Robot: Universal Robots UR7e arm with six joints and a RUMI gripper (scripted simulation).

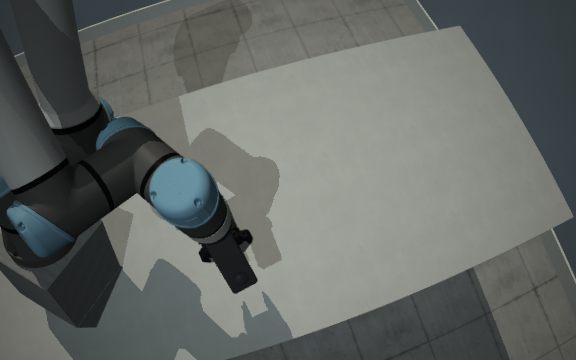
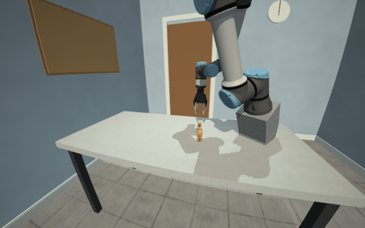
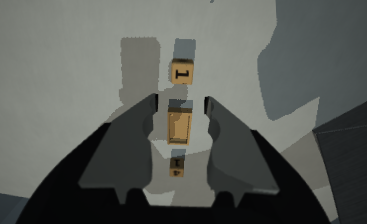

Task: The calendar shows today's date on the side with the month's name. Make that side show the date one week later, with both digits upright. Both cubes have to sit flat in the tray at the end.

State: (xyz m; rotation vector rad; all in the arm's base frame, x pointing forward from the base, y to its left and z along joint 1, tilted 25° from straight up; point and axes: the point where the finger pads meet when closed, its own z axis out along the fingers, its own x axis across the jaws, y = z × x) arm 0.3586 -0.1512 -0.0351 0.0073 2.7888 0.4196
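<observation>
- From the top, the pale counter (image 1: 393, 150) (image 2: 138, 139) (image 3: 59, 75) is crossed by the arm's shadows; tiled floor (image 1: 278, 25) (image 2: 157, 196) is seen past its edges. The cubes and tray are hidden by the arm (image 1: 183, 192) (image 2: 230, 47), which is carried on a grey block (image 1: 93, 285) (image 2: 252, 130) (image 3: 354, 150).
- From the exterior, the counter is held up by dark legs (image 2: 85, 183). The room is closed in by blue walls (image 2: 296, 63), with a brown door (image 2: 185, 69), a round clock (image 2: 279, 11) and a framed board (image 2: 78, 44). The jaws are raised above the counter, parted, with nothing gripped.
- From the wrist, the wooden tray (image 2: 197, 134) (image 3: 169, 127) is seen unfilled between 2 cubes, both set apart from it on the counter. A "1" is shown by the upper cube (image 2: 199, 125) (image 3: 182, 72); the lower cube (image 2: 199, 139) (image 3: 177, 167) is marked on 2 visible faces.
</observation>
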